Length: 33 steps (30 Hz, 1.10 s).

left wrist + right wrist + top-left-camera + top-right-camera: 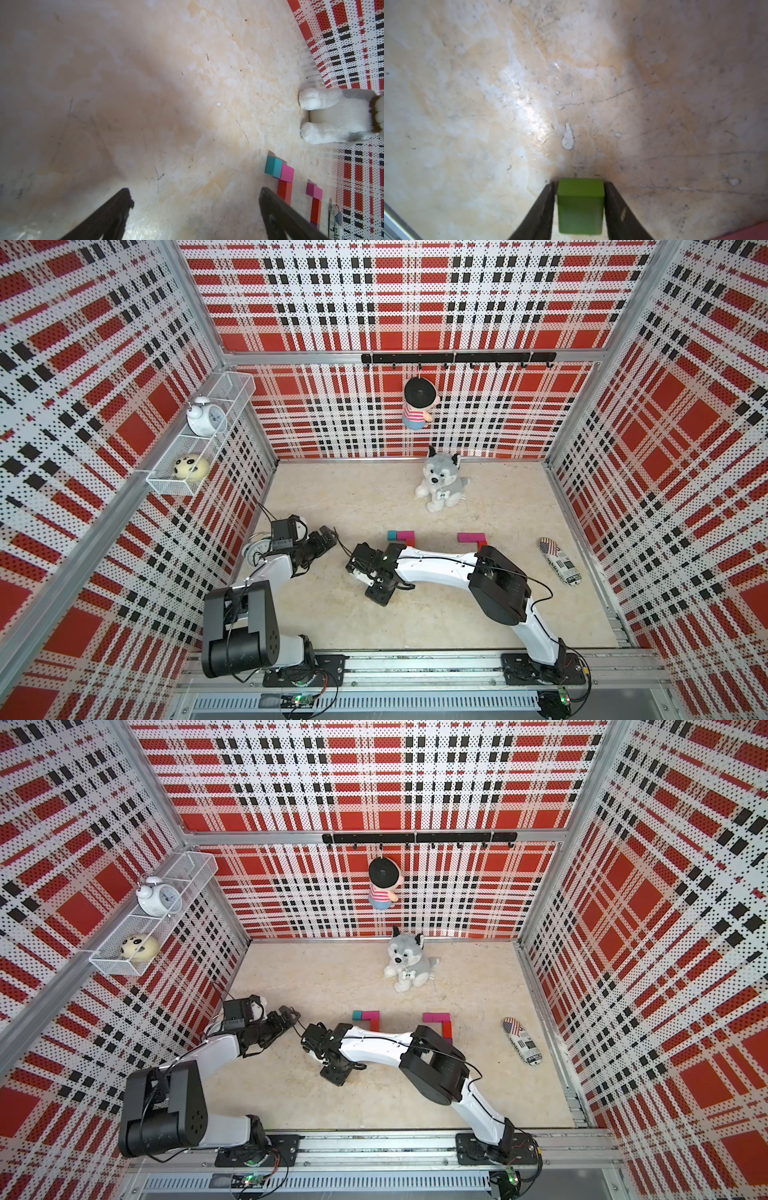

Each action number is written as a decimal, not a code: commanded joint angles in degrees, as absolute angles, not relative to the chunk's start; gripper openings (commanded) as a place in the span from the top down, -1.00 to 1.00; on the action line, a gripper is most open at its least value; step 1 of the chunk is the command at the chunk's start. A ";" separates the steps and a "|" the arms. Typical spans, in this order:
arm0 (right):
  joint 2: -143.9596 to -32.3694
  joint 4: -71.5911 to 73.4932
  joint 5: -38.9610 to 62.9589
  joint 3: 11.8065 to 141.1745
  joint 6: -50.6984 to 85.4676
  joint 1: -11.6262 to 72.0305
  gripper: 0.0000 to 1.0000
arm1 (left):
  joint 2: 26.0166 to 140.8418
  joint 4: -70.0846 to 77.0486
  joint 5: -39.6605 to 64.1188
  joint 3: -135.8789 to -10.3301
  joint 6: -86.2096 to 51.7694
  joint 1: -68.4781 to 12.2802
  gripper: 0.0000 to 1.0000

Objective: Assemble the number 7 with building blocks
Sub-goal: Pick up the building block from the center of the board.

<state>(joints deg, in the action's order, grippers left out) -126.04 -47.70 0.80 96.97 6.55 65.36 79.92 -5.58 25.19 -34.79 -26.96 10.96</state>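
Right wrist view shows the right tool (579, 184) open around a green block (580, 205) close to the bench (508, 83), left tool (195, 190) wide and empty; a tip-only hold could let it twist, slip, or knock the laid blocks (401, 536).

blocks (406, 536) 7 | clocks (206, 416) 2 | plush dog (441, 483) 1 | doll (417, 406) 1

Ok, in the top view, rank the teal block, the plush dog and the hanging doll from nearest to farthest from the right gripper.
1. teal block, on the table just beyond the right gripper.
2. plush dog, at the table's far edge.
3. hanging doll, higher up, on the hook rail.
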 commanded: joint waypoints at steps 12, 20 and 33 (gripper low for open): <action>-124.48 -48.74 -0.68 94.33 8.26 65.74 0.03 | 78.64 -4.76 25.14 -33.84 -27.14 11.53 -0.96; -123.57 -48.20 -0.73 92.88 8.88 65.74 0.06 | 78.66 -4.40 25.22 -33.66 -27.29 11.60 -0.96; -125.69 -49.55 -0.04 96.04 8.25 65.83 0.37 | 78.56 -4.15 25.04 -33.76 -27.62 11.53 -0.96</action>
